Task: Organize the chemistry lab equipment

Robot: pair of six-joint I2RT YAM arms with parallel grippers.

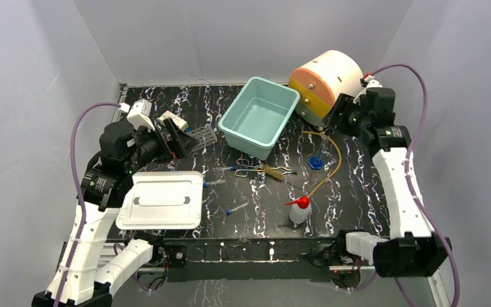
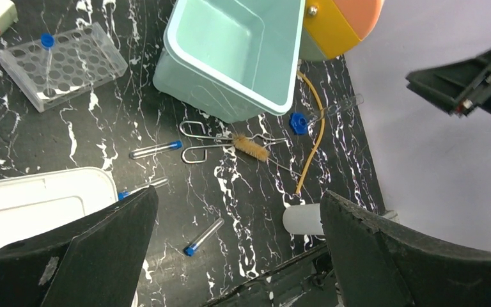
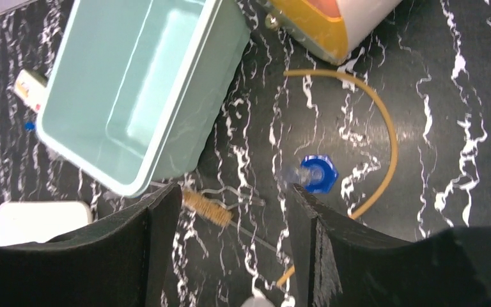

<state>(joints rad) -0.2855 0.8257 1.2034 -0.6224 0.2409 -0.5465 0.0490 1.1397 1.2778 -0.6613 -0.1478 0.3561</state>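
Note:
Three thin blue-capped tubes [image 1: 236, 208] [image 2: 156, 149] lie loose on the black mat left of centre. Metal tongs [image 1: 249, 167] [image 2: 198, 137] lie beside a tan brush [image 1: 272, 171] [image 3: 206, 208]. Tan rubber tubing [image 1: 332, 163] [image 3: 387, 134] curves past a small blue-based measuring cylinder. The red-nozzled wash bottle [image 1: 299, 210] stands near the front edge. The clear tube rack [image 1: 201, 136] [image 2: 70, 64] holds one tube. My left gripper [image 1: 182, 137] [image 2: 238, 195] hangs open and empty by the rack. High above the cylinder, my right gripper [image 1: 339, 115] [image 3: 233, 192] is open and empty.
A teal bin [image 1: 259, 116] [image 3: 121, 83] sits empty at the back centre, with an orange-and-cream drum [image 1: 325, 80] to its right. A white lidded tray [image 1: 162, 199] lies front left. A small white box [image 1: 174, 119] sits behind the rack. Grey walls enclose the mat.

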